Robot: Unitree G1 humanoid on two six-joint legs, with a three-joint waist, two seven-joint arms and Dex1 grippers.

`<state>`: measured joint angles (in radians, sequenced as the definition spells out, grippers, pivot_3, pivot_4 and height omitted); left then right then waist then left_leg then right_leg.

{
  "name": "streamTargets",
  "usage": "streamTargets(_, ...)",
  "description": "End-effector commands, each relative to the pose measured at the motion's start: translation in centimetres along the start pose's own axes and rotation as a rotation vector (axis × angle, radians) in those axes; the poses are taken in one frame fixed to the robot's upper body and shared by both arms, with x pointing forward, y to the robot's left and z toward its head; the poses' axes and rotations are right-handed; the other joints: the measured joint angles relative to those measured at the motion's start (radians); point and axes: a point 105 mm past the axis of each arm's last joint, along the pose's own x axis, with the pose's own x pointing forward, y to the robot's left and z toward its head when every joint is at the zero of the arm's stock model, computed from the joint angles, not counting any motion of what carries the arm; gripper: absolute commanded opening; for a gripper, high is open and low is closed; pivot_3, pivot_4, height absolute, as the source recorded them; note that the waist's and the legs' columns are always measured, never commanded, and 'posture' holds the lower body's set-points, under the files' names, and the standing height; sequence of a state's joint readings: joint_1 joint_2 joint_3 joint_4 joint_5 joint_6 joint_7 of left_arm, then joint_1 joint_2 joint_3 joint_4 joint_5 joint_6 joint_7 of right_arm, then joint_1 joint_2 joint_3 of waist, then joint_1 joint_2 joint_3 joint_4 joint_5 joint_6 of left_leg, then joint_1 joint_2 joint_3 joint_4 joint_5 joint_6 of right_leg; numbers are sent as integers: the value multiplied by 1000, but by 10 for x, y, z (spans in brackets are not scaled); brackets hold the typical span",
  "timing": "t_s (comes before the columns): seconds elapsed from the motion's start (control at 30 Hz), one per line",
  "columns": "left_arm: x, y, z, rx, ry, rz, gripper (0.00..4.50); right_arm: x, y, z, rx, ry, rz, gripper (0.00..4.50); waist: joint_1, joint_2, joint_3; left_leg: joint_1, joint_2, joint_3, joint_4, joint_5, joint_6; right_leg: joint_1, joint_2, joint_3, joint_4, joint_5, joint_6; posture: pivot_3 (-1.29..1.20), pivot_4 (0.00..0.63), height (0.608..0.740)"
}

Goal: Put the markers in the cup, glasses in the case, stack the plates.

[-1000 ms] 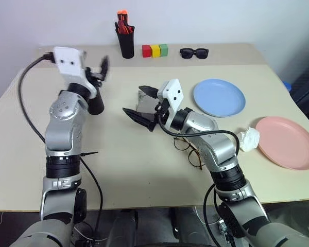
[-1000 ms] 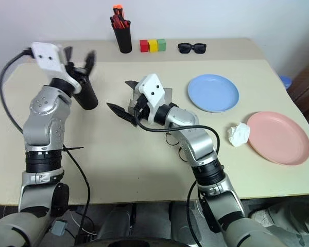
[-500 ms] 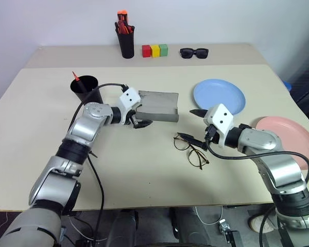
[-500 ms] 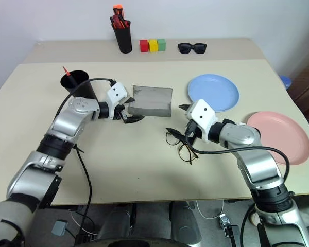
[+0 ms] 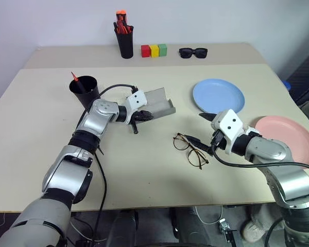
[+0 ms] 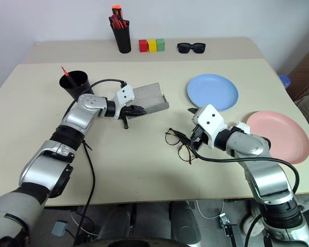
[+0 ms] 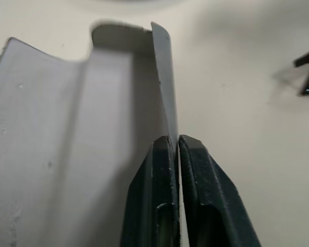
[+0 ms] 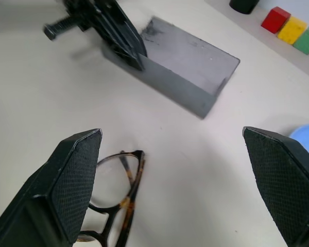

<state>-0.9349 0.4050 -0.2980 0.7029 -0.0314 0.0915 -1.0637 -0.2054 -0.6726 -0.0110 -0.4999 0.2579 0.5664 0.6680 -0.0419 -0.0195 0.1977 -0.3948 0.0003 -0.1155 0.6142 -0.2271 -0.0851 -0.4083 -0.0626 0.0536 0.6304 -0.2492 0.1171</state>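
Left to right across the worktop (image 5: 51, 154): cup (image 5: 84, 88) at the far left with a red marker tip poking above the rim, so apparently one marker in; white marker not visible, count inside impossible to confirm. Next, case (image 5: 157, 102) lying open and tilted, its thin edge pinched between the closed fingers of the left gripper (image 5: 144, 116). Glasses (image 5: 189, 149) resting on the worktop in front of the case, not yet inside. Right gripper (image 5: 203, 128) spread wide, hovering just beside the glasses, touching nothing. Blue plate (image 5: 219, 98) and pink plate (image 5: 288, 141) well apart, unstacked. Glasses and plates judged outstanding

Against half a second ago: left gripper gone from open beside the case to clamped on its edge, case lifted askew; right gripper barely shifted, glasses where they lay
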Motion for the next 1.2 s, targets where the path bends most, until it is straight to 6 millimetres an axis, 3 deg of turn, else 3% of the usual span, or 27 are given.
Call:
streamTargets(0.03, -19, -1, 13, 67, -62, -26, 102, -6, -3, 9, -12, -12, -15, 4500, -3, 0, 0, 0, 0, 0, 0, 0, 0, 0, 0, 0, 0, 0, 0, 0, 150, 740)
streamTargets(0.17, -52, -36, 6, 143, -29, -184, 102, -8, 14, -10, 91, 107, 59, 4500, -4, 0, 0, 0, 1, 0, -1, 0, 0, -1, 0, 0, 1, 0, 0, 0, 150, 740)
streamTargets(0.27, -60, -54, 2, 171, 2, -238, 102, -11, 21, -22, 166, 182, 93, 4500, 6, 0, 0, 0, 1, 0, -1, 0, 0, 0, 0, 0, 1, 0, -1, 0, 150, 740)
streamTargets(0.4, -65, -68, -3, 182, 38, -287, 102, -10, 24, -24, 269, 198, 104, 4500, 20, 0, 0, 0, 1, 0, 3, 0, 0, 2, 0, 0, 0, -2, -5, 0, 150, 740)
streamTargets(0.5, -64, -68, -5, 187, 51, -277, 939, -6, 27, -26, 309, 218, 103, 4500, 23, 0, 0, 0, 1, 1, 3, 0, 0, 2, 0, 0, 0, -2, -5, 0, 150, 740)
streamTargets(0.67, -61, -61, 1, 196, 18, -204, 3370, -3, 27, -27, 332, 243, 93, 4500, 23, 0, 0, 1, 1, 0, 1, 0, 1, 1, 0, 0, 0, -1, -3, 0, 150, 740)
streamTargets(0.8, -69, -56, 7, 181, -10, -144, 3370, -3, 24, -31, 337, 267, 79, 4500, 21, 0, 0, 0, 1, 0, 1, 0, 1, 1, 0, 0, 0, 0, -1, 0, 150, 740)
streamTargets(0.9, -81, -57, 4, 147, -21, -98, 3437, -3, 20, -37, 338, 297, 61, 3167, 17, 0, 0, 1, 1, 0, 1, -1, 1, 1, 0, 0, 0, 0, -1, 0, 150, 740)
streamTargets(1.1, -99, -64, -1, -22, -85, 15, 3437, 1, 20, -37, 328, 304, 62, 87, 21, 0, 0, 1, 1, 1, 1, -1, 1, 1, 0, 0, 0, -1, -1, 0, 150, 740)
streamTargets(1.2, -110, -68, -7, -98, -105, 96, 3437, 4, 19, -32, 288, 291, 63, 87, 19, 0, 0, 1, 1, 0, 1, -1, 1, 1, 0, 0, 0, -1, -1, 0, 150, 740)
